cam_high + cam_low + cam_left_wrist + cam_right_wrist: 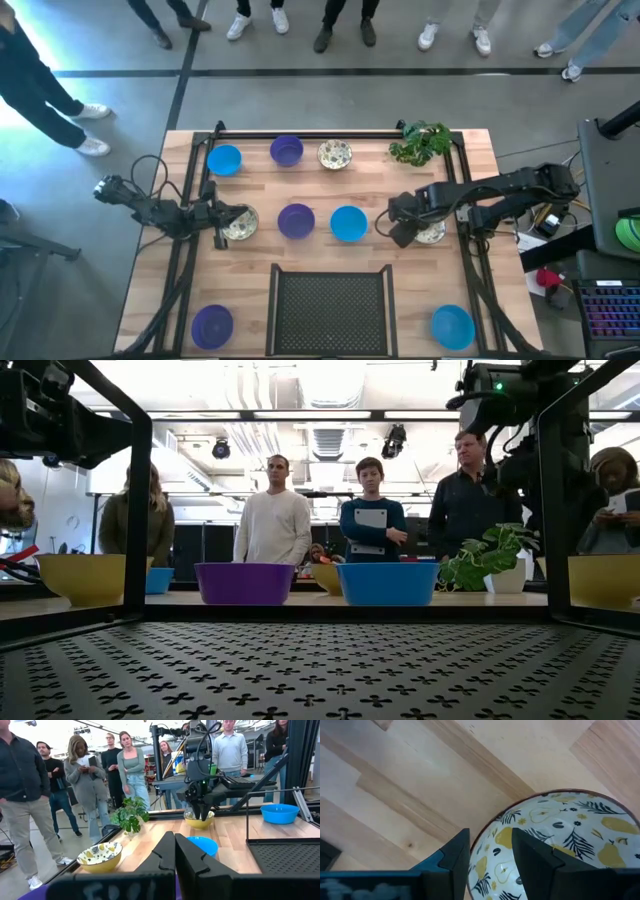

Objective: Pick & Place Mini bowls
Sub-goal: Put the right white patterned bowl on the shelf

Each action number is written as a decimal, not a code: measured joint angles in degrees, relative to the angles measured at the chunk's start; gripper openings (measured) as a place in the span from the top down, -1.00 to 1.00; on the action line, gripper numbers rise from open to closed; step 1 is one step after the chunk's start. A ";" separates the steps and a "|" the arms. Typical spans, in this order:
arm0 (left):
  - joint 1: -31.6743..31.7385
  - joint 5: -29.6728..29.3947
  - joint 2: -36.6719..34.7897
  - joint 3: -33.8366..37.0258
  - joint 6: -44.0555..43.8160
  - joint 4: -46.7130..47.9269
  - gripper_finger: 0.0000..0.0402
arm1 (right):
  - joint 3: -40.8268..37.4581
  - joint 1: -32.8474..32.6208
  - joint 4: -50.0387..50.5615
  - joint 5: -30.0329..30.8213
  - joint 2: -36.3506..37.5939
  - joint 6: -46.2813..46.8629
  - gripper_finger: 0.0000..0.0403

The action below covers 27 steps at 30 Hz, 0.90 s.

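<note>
Several mini bowls rest on their bases on the wooden table: blue (224, 160), purple (287, 150) and cream patterned (335, 154) in the far row, purple (296, 221) and blue (348, 223) in the middle. My right gripper (490, 834) points down, open, over another cream patterned bowl (560, 840) at the right. One finger stands outside its rim (479, 840) and one inside. My left gripper (175, 855) is shut and level, beside a cream bowl (243, 224) at the left.
A black wire-mesh tray (332, 310) lies at the near middle, with a purple bowl (212, 325) and a blue bowl (452, 326) in the near corners. A leafy plant (420, 143) stands far right. A black frame (300, 136) rims the table; people stand beyond the far edge.
</note>
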<state>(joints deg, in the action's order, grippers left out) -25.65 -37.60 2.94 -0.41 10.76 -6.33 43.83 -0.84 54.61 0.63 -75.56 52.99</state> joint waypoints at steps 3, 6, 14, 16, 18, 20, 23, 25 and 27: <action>0.02 -0.01 0.00 0.00 -0.03 0.00 1.00 | 0.00 0.00 -0.07 0.00 -1.34 0.00 0.29; 0.02 0.01 0.00 0.00 -0.07 0.00 1.00 | 0.00 0.00 -0.06 0.00 -2.54 0.00 0.29; 0.02 -0.01 0.00 0.00 -0.09 0.00 1.00 | -0.02 0.00 -0.04 0.02 -4.62 0.00 0.29; 0.01 0.01 0.00 -0.01 -0.07 -0.02 1.00 | -0.04 0.00 -0.06 0.01 -5.23 -0.03 0.29; 0.02 0.01 0.00 -0.02 -0.07 -0.02 1.00 | -0.11 0.00 -0.05 -0.02 -5.67 -0.96 0.29; 0.02 -0.01 0.00 0.00 -0.07 -0.02 1.00 | -0.11 0.00 -0.05 0.00 -5.71 -1.98 0.29; 0.00 0.01 -0.01 -0.01 -0.07 -0.01 1.00 | -0.11 0.00 -0.06 -0.01 -5.67 -1.97 0.29; 0.02 0.00 0.00 -0.01 -0.07 -0.04 1.00 | -0.11 0.00 -0.04 -0.21 -5.67 -1.97 0.30; 0.02 0.01 0.00 0.00 -0.07 -0.02 1.00 | -0.11 0.00 -0.07 -0.24 -5.66 -2.07 0.33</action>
<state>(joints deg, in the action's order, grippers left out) -25.63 -37.59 2.94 -0.41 10.70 -6.35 43.72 -0.84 54.54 0.39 -81.23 50.93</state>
